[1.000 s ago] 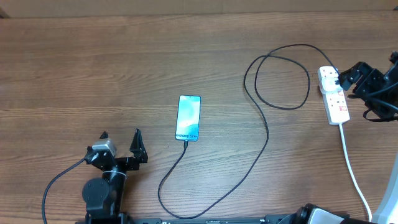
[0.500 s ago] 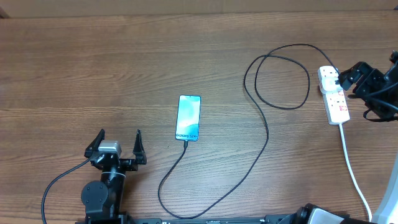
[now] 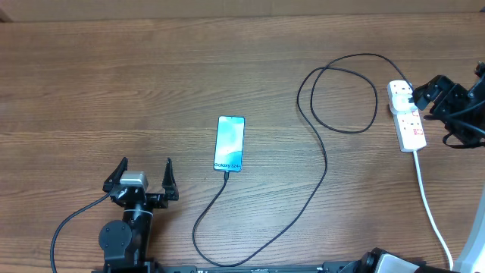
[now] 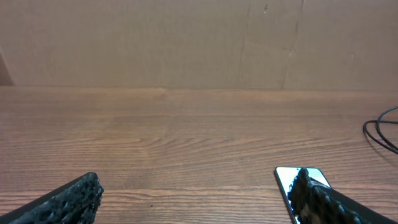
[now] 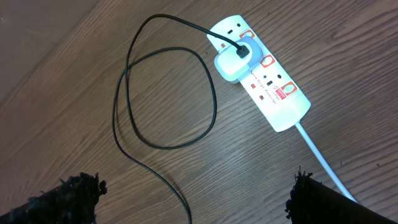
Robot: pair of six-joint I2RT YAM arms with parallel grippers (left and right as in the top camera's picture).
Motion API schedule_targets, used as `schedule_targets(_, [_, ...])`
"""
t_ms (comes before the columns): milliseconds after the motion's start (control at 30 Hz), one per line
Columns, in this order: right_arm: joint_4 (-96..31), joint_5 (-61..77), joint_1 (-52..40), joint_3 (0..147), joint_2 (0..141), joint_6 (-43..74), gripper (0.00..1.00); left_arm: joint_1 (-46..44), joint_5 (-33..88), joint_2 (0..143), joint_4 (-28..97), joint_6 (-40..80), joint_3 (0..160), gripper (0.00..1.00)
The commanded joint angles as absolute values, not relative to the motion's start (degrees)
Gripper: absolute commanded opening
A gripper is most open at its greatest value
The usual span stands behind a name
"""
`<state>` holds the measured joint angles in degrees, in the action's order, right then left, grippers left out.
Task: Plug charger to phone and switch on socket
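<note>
1. Our left claw [image 3: 145, 167] stands wide and holds nothing. It sits at the near left of the desk [image 3: 114, 76], fingers pointing away from the arm's base.
2. In the left wrist view, bare wood lies between the two fingers, and the corner of the phone [image 3: 230, 143] shows just past the right finger.
3. Our right claw [image 5: 191, 186] is also spread wide and empty. From overhead it sits at the right edge, just beside the far end of the socket [image 3: 407, 115].
4. The phone lies flat near the middle of the desk, screen up and lit blue-teal, apart from both claws.
5. The charger [image 3: 325, 161] meets the phone's near edge. We cannot tell whether the tip is fully seated.
6. From there the black cable curves toward the near edge, swings up to the right, makes a loop, and ends at a white and blue plug [image 5: 233, 59] pushed into the socket.
7. The socket lies flat, its white cord [image 3: 428, 201] trailing toward the near right corner. We cannot tell how its red-marked switches stand.
</note>
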<state>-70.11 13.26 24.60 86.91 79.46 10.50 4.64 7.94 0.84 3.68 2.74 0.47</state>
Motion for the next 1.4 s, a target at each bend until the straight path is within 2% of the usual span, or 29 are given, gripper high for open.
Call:
schedule_targets(0, [-70.0, 13.1, 24.4, 88.2, 79.4, 10.6, 1.0, 5.2, 8.2, 0.2, 3.8, 1.3, 0.3, 1.0])
schedule_targets(1133, [-67.9, 11.7, 24.4, 88.2, 78.9, 10.6, 1.0, 5.2, 8.2, 0.2, 3.8, 1.3, 0.3, 1.0])
schedule_targets(1367, [-55.2, 16.4, 21.9, 82.8, 73.5, 10.7, 1.0, 5.2, 8.2, 0.2, 3.8, 1.3, 0.3, 1.0])
